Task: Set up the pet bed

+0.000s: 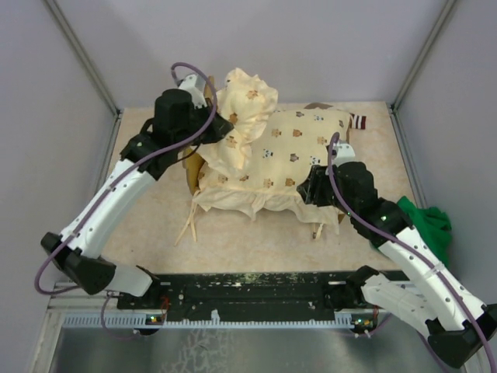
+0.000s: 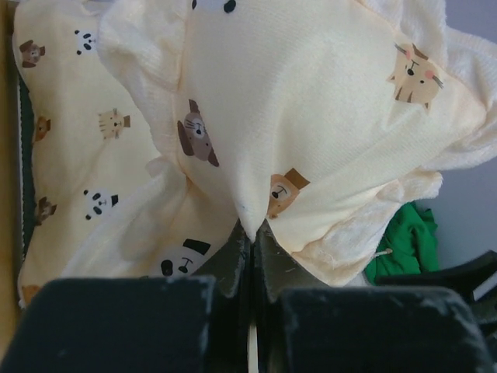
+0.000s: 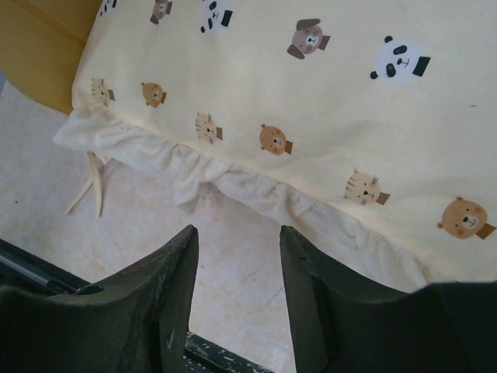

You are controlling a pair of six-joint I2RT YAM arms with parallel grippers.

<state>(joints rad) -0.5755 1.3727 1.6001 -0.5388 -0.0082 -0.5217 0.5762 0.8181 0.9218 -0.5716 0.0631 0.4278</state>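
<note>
- The pet bed (image 1: 193,168) stands at the middle of the bench (image 1: 256,245), its long axis running left to right across the front of the two arms. Only slivers of light wood show at its left end. The rest lies under a cream animal-print quilt (image 1: 289,155).
- The quilt is spread flat over the bed. Its frilled hem hangs over the bed's near side, and tie strings (image 1: 186,225) trail onto the bench below the bed's two near corners.
- A matching pillow (image 1: 247,102) is bunched up above the bed's left end. Whether its lower edge touches the quilt cannot be told.
- The left claw (image 2: 252,235) is pinched tight on a corner of that pillow and sits over the far side of the bed's left end, so the left arm appears best placed to lay the pillow down.
- The coming move looks to turn on the drop: the bed's left end lies below the held pillow and slightly to its near side, so a short lowering toward the bed's near side should seat it.
- The right claw (image 3: 237,242) hovers at the bed's near-right corner, jaws standing apart with nothing between them and the quilt's hem just beyond its tips.
- A green cloth (image 1: 429,220) lies well apart from the bed, off its right end, beside the right arm.
</note>
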